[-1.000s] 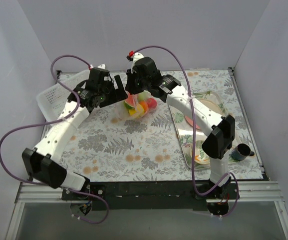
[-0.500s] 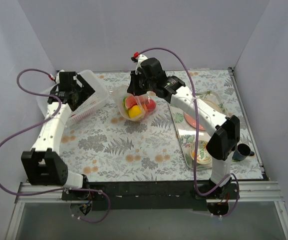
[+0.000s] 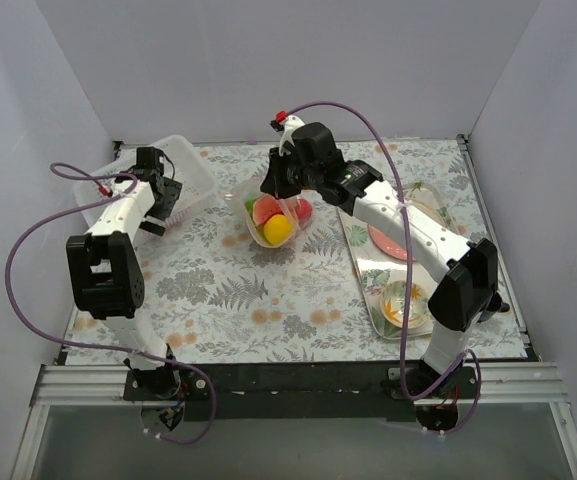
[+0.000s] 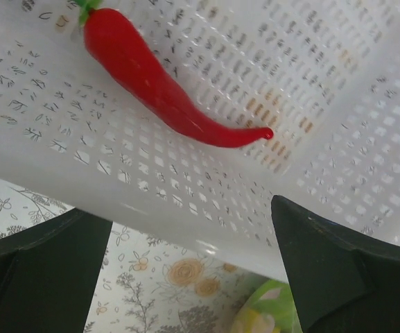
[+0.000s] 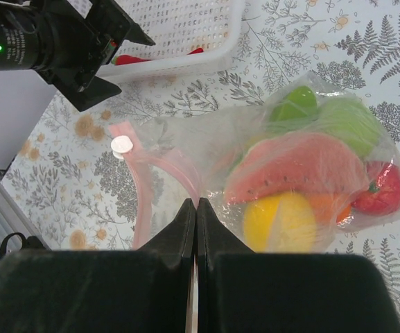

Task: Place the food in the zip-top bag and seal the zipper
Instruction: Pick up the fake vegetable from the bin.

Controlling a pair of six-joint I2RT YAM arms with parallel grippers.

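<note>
The clear zip-top bag (image 3: pixel 273 222) lies at mid-table with the food inside. In the right wrist view I see a watermelon slice (image 5: pixel 297 166), a yellow lemon (image 5: pixel 283 222), green apples (image 5: pixel 345 125), a red tomato (image 5: pixel 387 191) and a bit of orange (image 5: pixel 328 205) in the bag (image 5: pixel 255 132). My right gripper (image 3: pixel 276 188) (image 5: pixel 196 205) is shut on the pink zipper strip (image 5: pixel 141 187) at the bag's mouth. A white slider (image 5: pixel 122 146) sits on the strip. My left gripper (image 3: pixel 161 195) (image 4: pixel 193 277) is open and empty beside the basket, apart from the bag.
A white slotted basket (image 3: pixel 193 170) (image 4: pixel 186 173) stands at the back left and holds a red chili pepper (image 4: pixel 158 87). A tray (image 3: pixel 368 270) with patterned plates and a bowl (image 3: pixel 403 305) lies on the right under my right arm.
My left arm has pulled away from the bag to the left and now sits folded by the basket. My right gripper has kept hold of the bag's mouth.
</note>
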